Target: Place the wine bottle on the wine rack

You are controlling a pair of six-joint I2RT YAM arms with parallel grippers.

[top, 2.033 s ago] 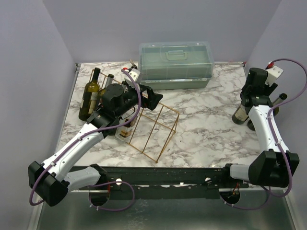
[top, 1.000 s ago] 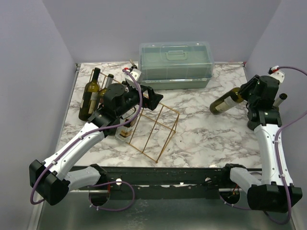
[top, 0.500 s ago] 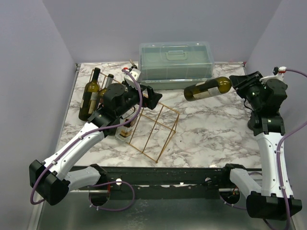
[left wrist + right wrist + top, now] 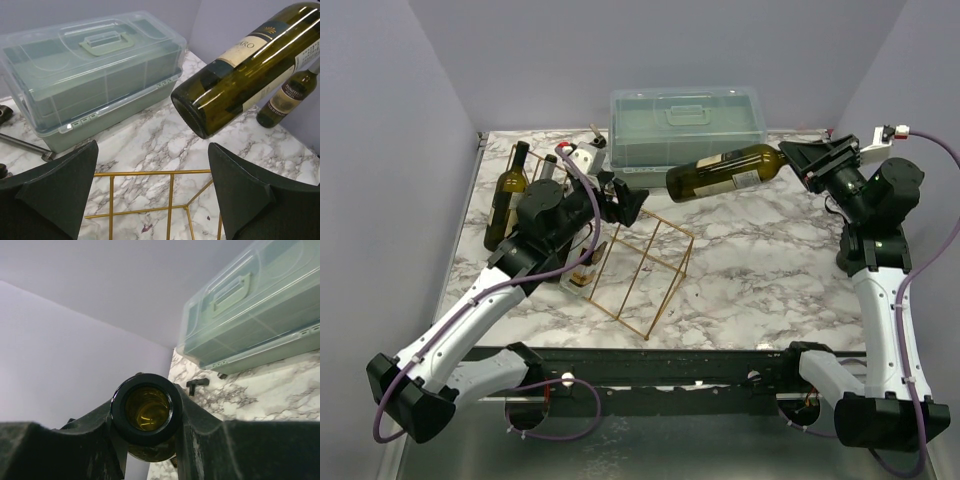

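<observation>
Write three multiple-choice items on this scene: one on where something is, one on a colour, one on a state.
1. Where is the dark green glass wine bottle?
A. Lying in the rack.
B. In the air before the translucent green lidded box, near level.
C. Standing by the left arm's base.

2. What colour is the thin-wire wine rack?
A. Gold.
B. Silver.
C. Black.

3. How are the fingers of the left gripper?
A. Shut on a bottle.
B. Shut on a rack wire.
C. Open, holding nothing.

Key: 1 B, the right gripper holds it by the neck above the marble table. 2 A, its bars gleam gold in the left wrist view. 3 C, both fingers stand wide apart there with nothing gripped between them.
</observation>
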